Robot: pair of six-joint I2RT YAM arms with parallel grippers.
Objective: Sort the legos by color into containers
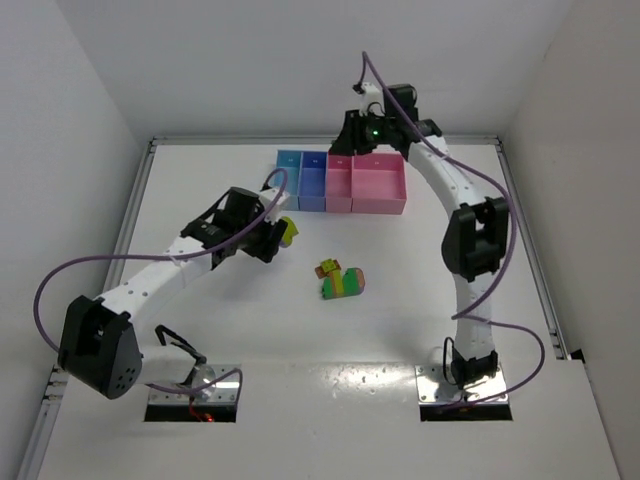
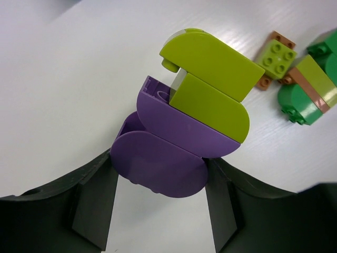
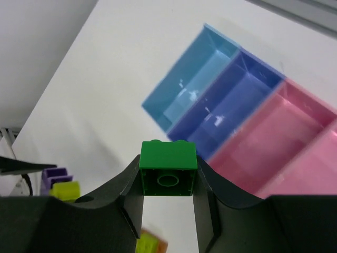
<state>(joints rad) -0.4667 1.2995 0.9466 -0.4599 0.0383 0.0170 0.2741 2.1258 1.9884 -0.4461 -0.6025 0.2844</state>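
The left gripper (image 1: 274, 236) hangs over the white counter (image 1: 200, 180), left of its middle and nearer the far edge than the near one. Its claw is stopped wide on a purple-and-lime clump (image 2: 195, 116). The fingers (image 2: 95, 203) pinch the purple bricks at the bottom, and two lime bricks stand off the top.

Just right of that, about mid-counter, lies a loose pile of legos. It has a small lime-on-orange brick (image 2: 276, 59) and a striped green clump (image 1: 342, 281) beside it, on its side.

Toward the middle of the far edge sit the containers, joined in a row: the light blue bin (image 1: 289, 165), the blue-purple bin (image 1: 314, 180), the narrow pink bin (image 1: 340, 180) and the wider pink bin (image 1: 378, 182). Nothing shows inside them.

The right gripper (image 1: 375, 128) hovers at the far edge, above the row. Its claw clamps a single green brick (image 3: 168, 163), studs away from the wrist camera. I cannot tell which bin lies under it.
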